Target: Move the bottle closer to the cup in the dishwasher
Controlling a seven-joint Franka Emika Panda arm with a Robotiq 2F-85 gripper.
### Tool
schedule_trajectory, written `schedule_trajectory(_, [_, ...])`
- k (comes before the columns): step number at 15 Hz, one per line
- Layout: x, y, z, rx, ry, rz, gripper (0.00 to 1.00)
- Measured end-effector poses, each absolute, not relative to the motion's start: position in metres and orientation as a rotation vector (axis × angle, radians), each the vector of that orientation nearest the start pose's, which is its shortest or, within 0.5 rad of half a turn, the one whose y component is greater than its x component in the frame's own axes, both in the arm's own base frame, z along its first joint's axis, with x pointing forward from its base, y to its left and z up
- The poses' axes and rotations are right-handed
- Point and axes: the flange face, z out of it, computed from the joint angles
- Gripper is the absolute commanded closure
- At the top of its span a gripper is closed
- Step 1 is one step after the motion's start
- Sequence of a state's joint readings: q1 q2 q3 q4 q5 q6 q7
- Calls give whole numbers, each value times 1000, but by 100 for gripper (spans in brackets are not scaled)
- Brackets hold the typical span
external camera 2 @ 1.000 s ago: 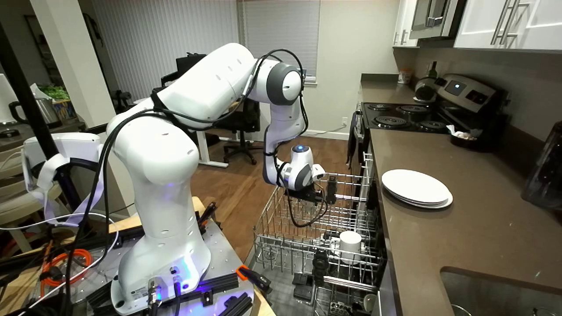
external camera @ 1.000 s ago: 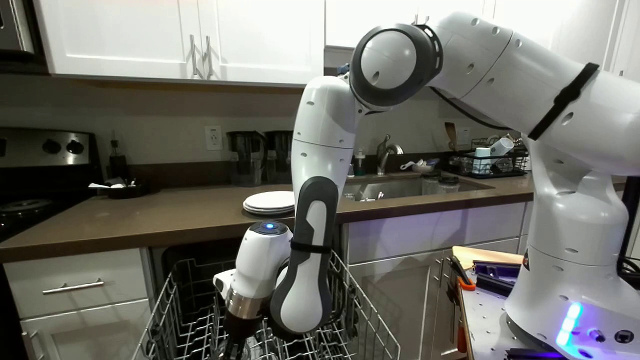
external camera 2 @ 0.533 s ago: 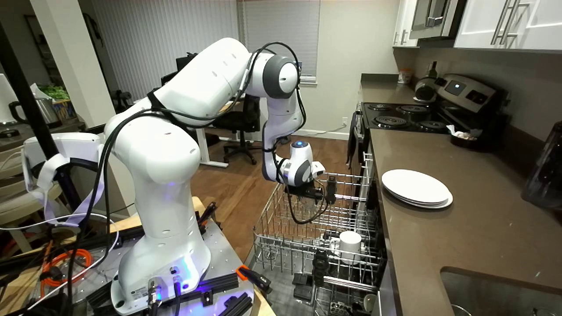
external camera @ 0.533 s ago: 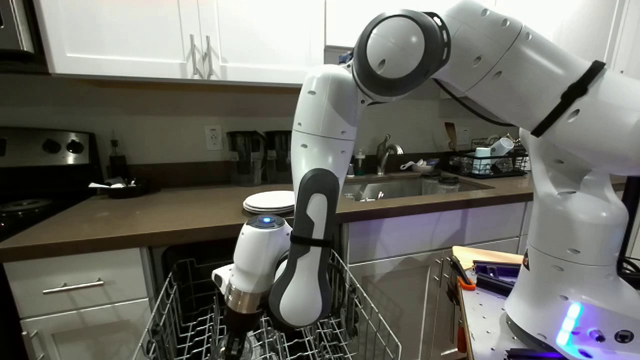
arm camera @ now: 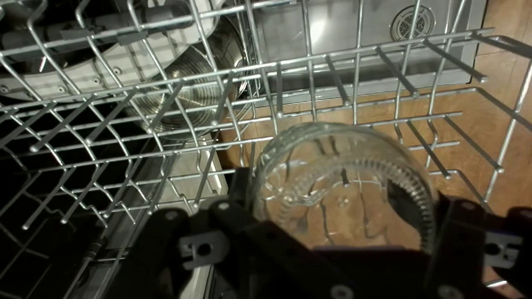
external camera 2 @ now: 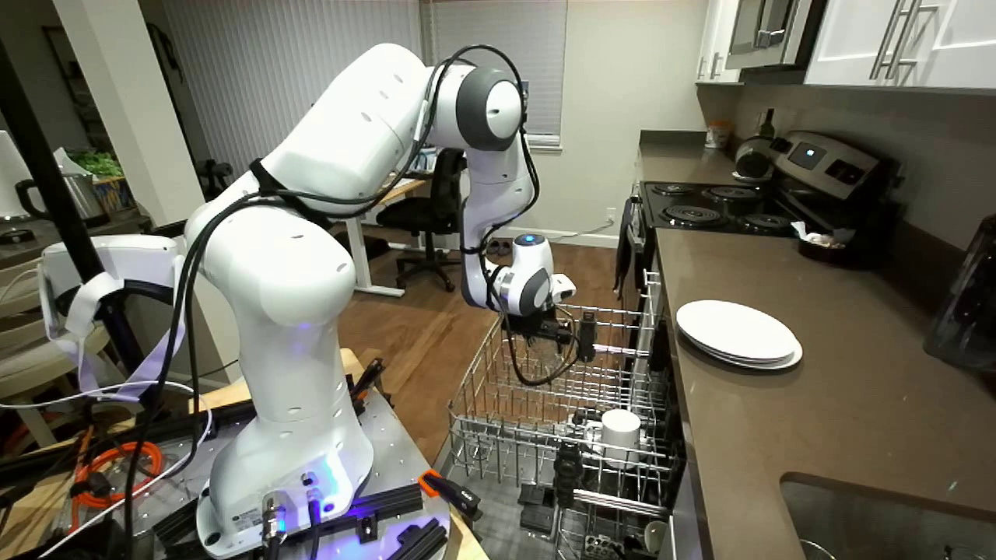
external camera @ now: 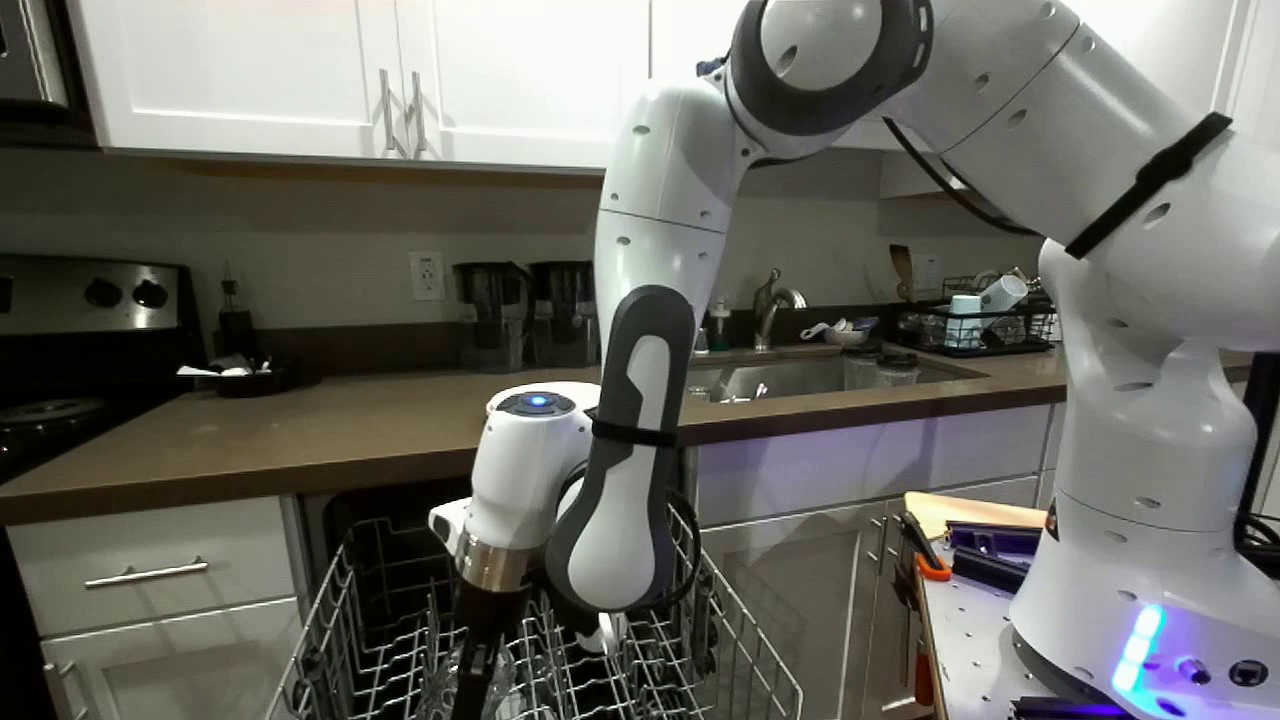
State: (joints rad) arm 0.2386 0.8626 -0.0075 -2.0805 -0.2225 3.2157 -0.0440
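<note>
A clear glass bottle (arm camera: 328, 166) with a ribbed ring at its base fills the space between my fingers in the wrist view. My gripper (arm camera: 343, 195) is shut around its sides. In the exterior views the gripper (external camera: 475, 680) (external camera 2: 548, 328) points down over the dishwasher's pulled-out wire rack (external camera 2: 498, 424). The bottle shows faintly below it (external camera: 500, 685) (external camera 2: 545, 362). A white upright cylinder with a round pale top, which looks like the cup (external camera 2: 621, 435), stands in the rack nearer the sink, apart from the gripper. It is partly hidden by the arm in an exterior view (external camera: 608, 635).
Rack prongs (arm camera: 399, 77) stick up around the bottle. A metal pot (arm camera: 195, 91) lies below the rack. The brown counter (external camera 2: 747, 435) with stacked white plates (external camera 2: 738, 333) runs along the rack's side. A loose cable (external camera 2: 537, 381) hangs by the gripper.
The arm and gripper have risen, and the glass bottle has risen with them. The white cup has come into view beneath the arm in an exterior view.
</note>
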Motion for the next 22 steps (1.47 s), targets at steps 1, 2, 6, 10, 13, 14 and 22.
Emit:
schedule_trajectory(1, [541, 150, 40, -3010, -774, -417, 39])
schedule_trajectory(2, [541, 150, 43, -3013, -775, -407, 39])
schedule_trajectory(6, [538, 151, 57, -3026, -780, -359, 39])
schedule_trajectory(10, [525, 149, 63, -3045, -789, -255, 39])
schedule_trajectory(13, [523, 149, 76, -3054, -791, -227, 39])
schedule_trajectory(14, [523, 148, 80, -3058, -792, -218, 39])
schedule_trajectory(22, [516, 147, 112, -3091, -813, -138, 39])
